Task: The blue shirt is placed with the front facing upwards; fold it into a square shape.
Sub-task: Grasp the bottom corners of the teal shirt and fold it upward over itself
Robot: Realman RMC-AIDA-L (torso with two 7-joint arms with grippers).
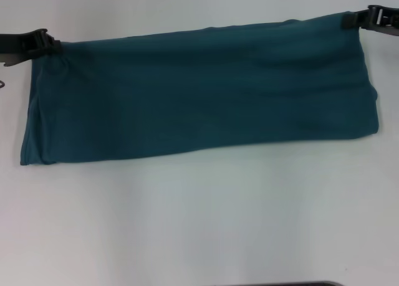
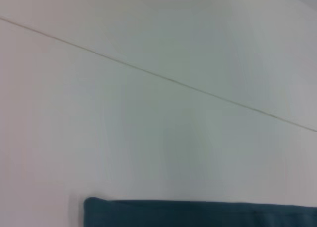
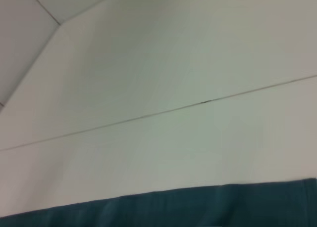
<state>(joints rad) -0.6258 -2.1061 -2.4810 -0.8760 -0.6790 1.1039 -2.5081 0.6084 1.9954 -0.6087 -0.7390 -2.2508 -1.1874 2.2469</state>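
Observation:
The blue shirt [image 1: 199,93] is a long, plain teal band stretched across the white table [image 1: 199,224], with no lettering showing. My left gripper [image 1: 56,45] is shut on its far left corner. My right gripper [image 1: 347,20] is shut on its far right corner. The far edge runs taut between the two grippers, and the near edge lies on the table. In the left wrist view only a strip of the shirt [image 2: 198,214] shows, and the right wrist view likewise shows a strip of the shirt [image 3: 188,209]. Neither wrist view shows its own fingers.
White table surface surrounds the shirt, broad on the near side. Thin seams cross the white surface [image 2: 158,76] in the left wrist view and the white surface [image 3: 163,111] in the right wrist view. A dark edge [image 1: 280,284] shows at the bottom of the head view.

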